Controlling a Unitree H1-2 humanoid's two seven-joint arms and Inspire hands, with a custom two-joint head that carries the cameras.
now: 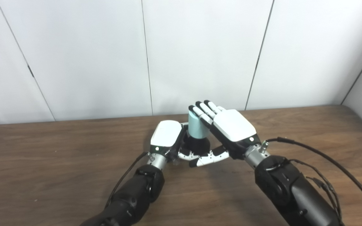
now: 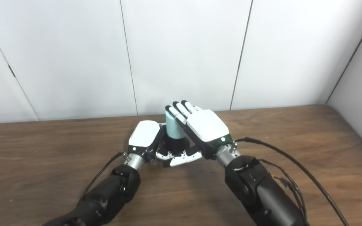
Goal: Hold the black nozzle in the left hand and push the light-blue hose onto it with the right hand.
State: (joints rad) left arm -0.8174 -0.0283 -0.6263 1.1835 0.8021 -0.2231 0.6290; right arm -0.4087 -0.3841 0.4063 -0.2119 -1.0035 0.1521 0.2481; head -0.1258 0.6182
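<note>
My left hand (image 1: pixel 166 137) is wrapped around a black nozzle (image 1: pixel 196 145) and holds it upright on the wooden table (image 1: pixel 58 163). A short light-blue hose (image 1: pixel 196 127) stands upright on top of the nozzle, its lower end meeting the black part. My right hand (image 1: pixel 231 125) comes in from the right with its fingers (image 1: pixel 203 110) stretched out flat against the hose's right side and top edge, not curled around it. White thumb and finger parts (image 1: pixel 211 158) lie low in front of the nozzle. The joint between hose and nozzle is partly hidden by the hands.
A black cable (image 1: pixel 325 160) runs from my right wrist across the table's right side. White wall panels (image 1: pixel 200 53) stand just behind the table's far edge. Bare wood lies left and right of the hands.
</note>
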